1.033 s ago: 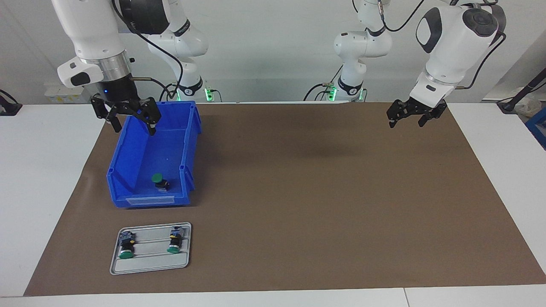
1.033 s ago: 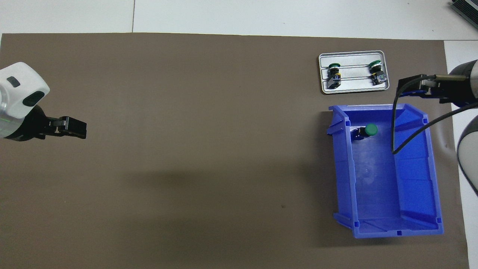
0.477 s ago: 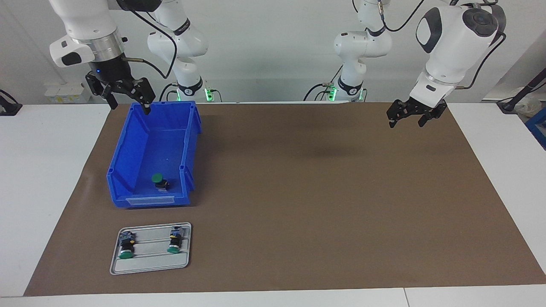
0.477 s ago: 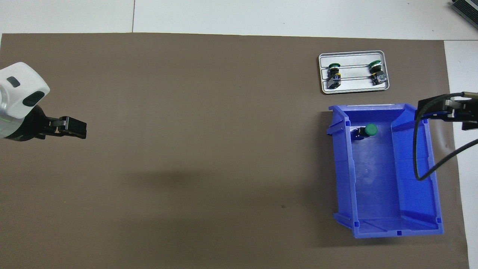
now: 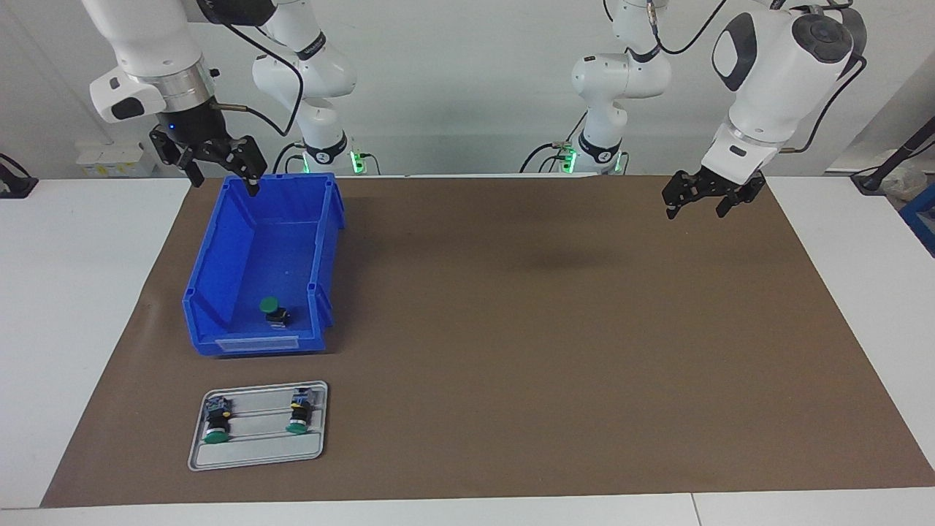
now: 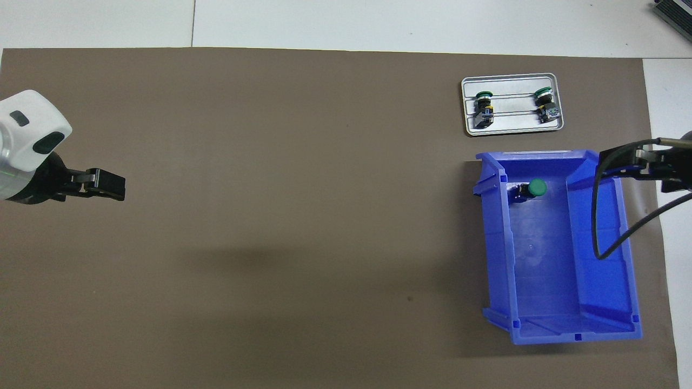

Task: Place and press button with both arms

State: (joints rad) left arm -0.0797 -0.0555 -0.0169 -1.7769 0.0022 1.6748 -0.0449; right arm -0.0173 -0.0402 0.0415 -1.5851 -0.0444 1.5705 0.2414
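Observation:
A green-capped button (image 5: 272, 310) (image 6: 532, 189) lies inside the blue bin (image 5: 219, 292) (image 6: 621, 259), at the bin's end farthest from the robots. Two more buttons (image 5: 215, 424) (image 5: 299, 416) lie on a grey tray (image 5: 256, 453) (image 6: 513, 125). My right gripper (image 5: 223, 179) (image 6: 611, 162) hangs open and empty, well above the bin's wall on the right arm's side. My left gripper (image 5: 697, 210) (image 6: 111, 186) waits open and empty above the brown mat at the left arm's end.
The brown mat (image 5: 548, 329) covers most of the white table. The tray sits farther from the robots than the bin, close to it. A black cable (image 6: 600, 237) loops from the right wrist over the bin.
The right gripper stayed high above the bin and shifted toward the right arm's end of the table. The left arm and all buttons stayed put.

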